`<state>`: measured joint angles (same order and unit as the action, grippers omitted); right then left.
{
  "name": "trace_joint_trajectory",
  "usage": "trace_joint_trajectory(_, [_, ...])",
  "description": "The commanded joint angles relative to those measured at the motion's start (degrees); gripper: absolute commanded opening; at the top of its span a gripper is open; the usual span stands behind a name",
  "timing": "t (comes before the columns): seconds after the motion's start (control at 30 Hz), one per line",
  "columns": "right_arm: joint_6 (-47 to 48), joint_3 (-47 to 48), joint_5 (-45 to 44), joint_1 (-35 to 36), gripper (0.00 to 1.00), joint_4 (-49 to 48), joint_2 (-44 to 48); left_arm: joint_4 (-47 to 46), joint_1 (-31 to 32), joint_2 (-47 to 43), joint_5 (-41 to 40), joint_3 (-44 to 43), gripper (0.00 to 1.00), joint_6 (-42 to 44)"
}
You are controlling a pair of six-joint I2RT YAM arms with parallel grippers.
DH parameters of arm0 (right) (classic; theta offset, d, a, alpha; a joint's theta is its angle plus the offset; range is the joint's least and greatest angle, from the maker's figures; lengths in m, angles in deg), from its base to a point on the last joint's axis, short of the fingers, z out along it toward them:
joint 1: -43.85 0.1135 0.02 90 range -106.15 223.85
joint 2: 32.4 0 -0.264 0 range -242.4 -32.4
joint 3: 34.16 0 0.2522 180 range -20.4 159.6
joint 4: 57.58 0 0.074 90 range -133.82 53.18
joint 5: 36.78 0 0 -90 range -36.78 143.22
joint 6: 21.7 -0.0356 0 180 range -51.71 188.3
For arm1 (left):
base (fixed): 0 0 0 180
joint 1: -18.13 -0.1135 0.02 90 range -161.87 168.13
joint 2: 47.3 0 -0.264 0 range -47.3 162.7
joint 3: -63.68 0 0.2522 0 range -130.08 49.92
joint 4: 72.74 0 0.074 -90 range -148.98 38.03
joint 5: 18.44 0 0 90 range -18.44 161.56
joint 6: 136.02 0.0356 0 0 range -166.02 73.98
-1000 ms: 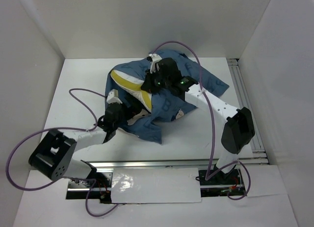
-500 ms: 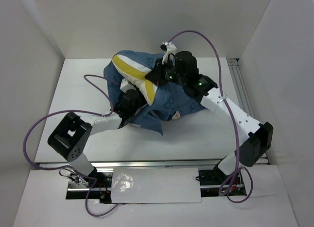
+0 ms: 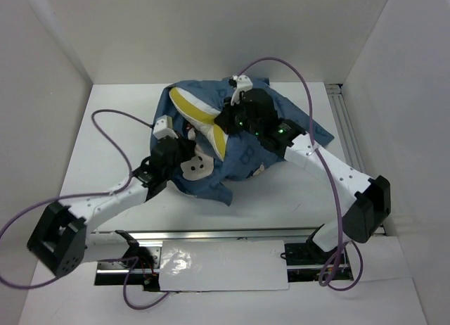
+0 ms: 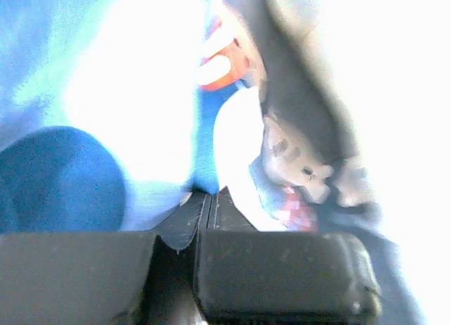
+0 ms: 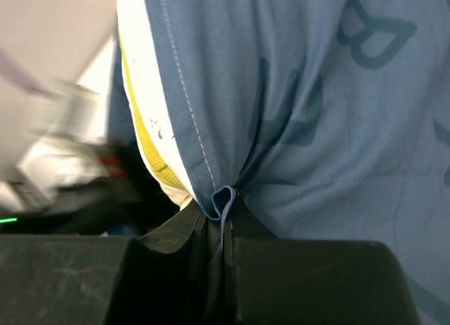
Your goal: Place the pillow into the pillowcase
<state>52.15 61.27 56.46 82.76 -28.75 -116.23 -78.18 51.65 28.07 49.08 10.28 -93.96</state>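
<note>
The blue pillowcase (image 3: 256, 145) lies bunched at the table's middle, printed with dark blue letters and a mouse face (image 3: 197, 169). The pillow (image 3: 197, 110) shows only as a white and yellow strip at the bundle's upper left. My right gripper (image 3: 223, 123) is shut on a folded hem of the pillowcase (image 5: 295, 93), beside the pillow's yellow edge (image 5: 151, 153); the hem sits between the tips of the right gripper (image 5: 222, 198). My left gripper (image 3: 184, 153) is at the bundle's left front. The left gripper (image 4: 211, 193) stands shut, with blue pillowcase cloth (image 4: 63, 177) running into its tips.
White walls close in the table on three sides. A metal rail (image 3: 349, 138) runs along the right edge. Purple cables (image 3: 119, 138) loop over the table on the left and above the right arm. A white sheet (image 3: 225, 265) lies between the arm bases.
The left gripper has gone from open to shut against the front left of the pillowcase, and its arm has stretched out leftward. The bundle has shifted under the right gripper's hold.
</note>
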Motion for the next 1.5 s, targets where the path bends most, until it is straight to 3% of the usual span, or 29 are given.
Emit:
trace_joint_trajectory(0.0, [0.8, -3.0, -10.6, 0.4, 0.00, -2.3, -2.2, 0.3, -1.2, -10.0, -2.0, 0.2, 0.00, 5.1])
trace_joint_trajectory(0.2, [3.2, -8.0, -9.1, 1.0, 0.00, -5.5, -2.1, 0.5, -3.4, -23.8, 3.5, 3.4, 0.00, 9.2])
trace_joint_trajectory(0.4, [10.2, -8.6, 0.3, 2.5, 0.00, -2.6, -9.6, 6.1, -6.4, -25.1, 3.3, -1.1, 0.00, 11.9])
trace_joint_trajectory(0.57, [7.7, -0.3, -12.4, 3.5, 0.00, 5.8, -24.3, 9.9, -6.9, -26.8, 5.2, -5.4, 0.00, 14.4])
trace_joint_trajectory(0.73, [2.0, 6.3, -10.5, 0.5, 0.00, 9.6, -36.8, 23.6, -6.9, -29.1, 4.5, -12.7, 0.00, 15.0])
trace_joint_trajectory(0.97, [-1.3, 12.0, -9.7, 0.5, 0.00, 11.5, -43.2, 41.5, -6.9, -22.5, 4.2, -21.9, 0.00, 10.8])
trace_joint_trajectory(1.13, [0.3, 12.7, -1.9, 3.8, 0.00, 9.6, -43.2, 42.8, -6.9, -19.1, 5.3, -22.4, 0.16, 10.8])
trace_joint_trajectory(1.17, [0.8, 12.7, 0.0, 4.7, 0.00, 9.0, -43.2, 42.8, -6.9, -18.4, 4.7, -23.1, 0.26, 10.8])
trace_joint_trajectory(1.23, [1.4, 12.7, 1.6, 7.3, 0.00, 9.0, -43.7, 43.5, -6.9, -16.7, 4.7, -23.6, 0.35, 10.2])
trace_joint_trajectory(1.3, [1.4, 12.7, 4.0, 8.6, 0.00, 9.0, -45.8, 44.0, -7.4, -16.1, 4.2, -24.2, 0.35, 9.4])
trace_joint_trajectory(1.37, [1.4, 12.2, 7.2, 9.2, 0.00, 8.3, -47.3, 45.1, -7.4, -15.6, 0.7, -24.2, 0.25, 6.7])
trace_joint_trajectory(1.47, [1.4, 9.1, 11.5, 9.2, 0.00, 5.4, -47.3, 46.6, -7.9, -16.4, 0.7, -23.6, 0.20, 6.6])
